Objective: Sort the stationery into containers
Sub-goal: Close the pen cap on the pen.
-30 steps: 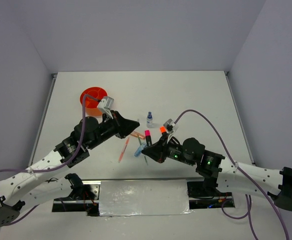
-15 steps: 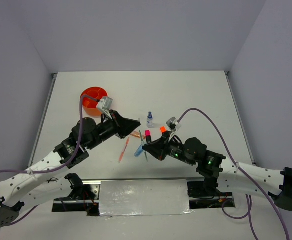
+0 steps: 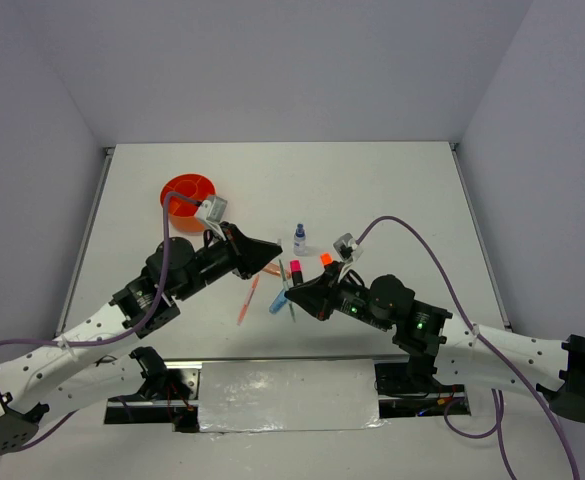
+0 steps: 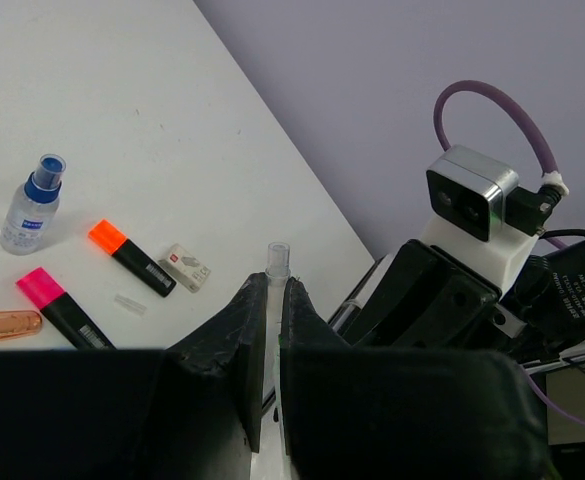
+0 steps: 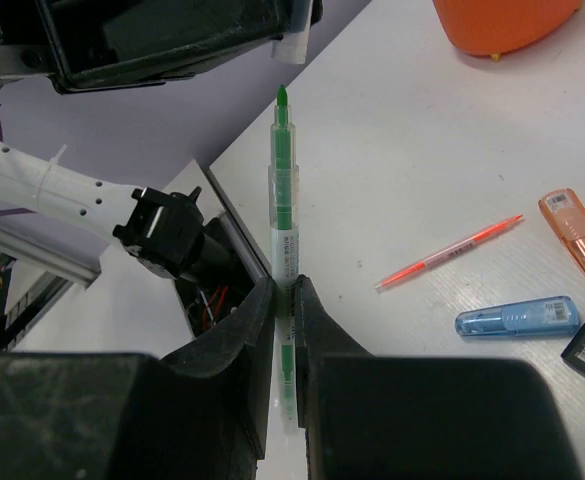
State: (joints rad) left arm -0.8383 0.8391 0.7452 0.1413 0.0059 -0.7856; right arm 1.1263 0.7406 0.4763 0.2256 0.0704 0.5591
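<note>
The cup (image 3: 189,193) stands left of and beyond the left gripper (image 3: 275,249), the bottle (image 3: 299,238) just right of it. The thin pen (image 3: 248,298) lies left of the right gripper (image 3: 290,294)

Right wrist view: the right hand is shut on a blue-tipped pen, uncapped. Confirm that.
Not quite: the tip is green, not blue. The right wrist view shows the right hand shut on a green-tipped pen, uncapped.

Glossy orange plastic cup (image 3: 176,205) on matt white table (image 3: 392,190).
</note>
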